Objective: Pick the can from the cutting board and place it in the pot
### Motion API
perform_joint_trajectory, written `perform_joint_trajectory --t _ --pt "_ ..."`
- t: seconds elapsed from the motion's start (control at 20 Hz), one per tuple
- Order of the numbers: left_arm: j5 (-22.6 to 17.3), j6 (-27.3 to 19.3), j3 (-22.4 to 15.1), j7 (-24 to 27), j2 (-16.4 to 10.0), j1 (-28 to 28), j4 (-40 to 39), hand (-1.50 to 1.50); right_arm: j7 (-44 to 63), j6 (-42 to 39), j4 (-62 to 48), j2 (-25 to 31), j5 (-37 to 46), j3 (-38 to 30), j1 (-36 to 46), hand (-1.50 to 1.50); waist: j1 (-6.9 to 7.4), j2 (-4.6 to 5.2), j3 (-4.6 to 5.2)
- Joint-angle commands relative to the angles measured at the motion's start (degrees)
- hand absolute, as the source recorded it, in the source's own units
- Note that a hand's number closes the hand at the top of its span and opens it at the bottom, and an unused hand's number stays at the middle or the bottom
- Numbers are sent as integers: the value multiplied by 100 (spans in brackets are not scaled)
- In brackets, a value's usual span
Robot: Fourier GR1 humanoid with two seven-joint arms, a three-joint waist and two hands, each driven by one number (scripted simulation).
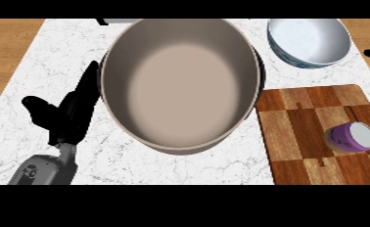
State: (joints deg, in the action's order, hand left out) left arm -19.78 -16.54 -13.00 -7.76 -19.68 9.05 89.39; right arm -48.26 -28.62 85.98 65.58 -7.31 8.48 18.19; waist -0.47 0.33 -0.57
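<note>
**Q:** Surface and surroundings?
**A:** I log a white marbled desk (51, 55) with wood-toned areas past its left and right edges. The left robot hand (69, 111) is spread, fingers straight, holding nothing.

**Q:** Where is the can?
**A:** The can (349, 138) is on the cutting board (296, 138), well to the right of the robot hand. The pot (180, 84) stands between them, just beside the fingers. A bowl (309, 40) sits further off to the right.

**Q:** Anything unclear?
**A:** The frame edge cuts off the can. I cannot identify the dark shape behind the pot.
</note>
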Motion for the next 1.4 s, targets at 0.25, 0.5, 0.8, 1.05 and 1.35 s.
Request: perform_joint_trajectory --t 0.25,0.5,0.8,1.05,1.35 --pt "56 -121 -131 -524 6 257 407 0 -2334 -186 -533 1402 1469 353 -411 -150 157 13 19" --pt "201 -225 -214 -541 101 218 394 0 -2592 258 -807 1712 1916 721 -569 -150 219 25 39" --pt "149 -131 -228 -823 22 140 730 0 -2706 998 -1208 1580 2534 1159 -644 -150 312 17 39" --pt "409 -207 -291 -530 248 124 356 0 -2348 1567 -1442 1108 3354 1545 -373 -150 240 21 49" --pt "300 -14 -13 -621 150 268 254 0 -2900 1754 -2263 990 3511 1512 -169 -150 166 7 49"
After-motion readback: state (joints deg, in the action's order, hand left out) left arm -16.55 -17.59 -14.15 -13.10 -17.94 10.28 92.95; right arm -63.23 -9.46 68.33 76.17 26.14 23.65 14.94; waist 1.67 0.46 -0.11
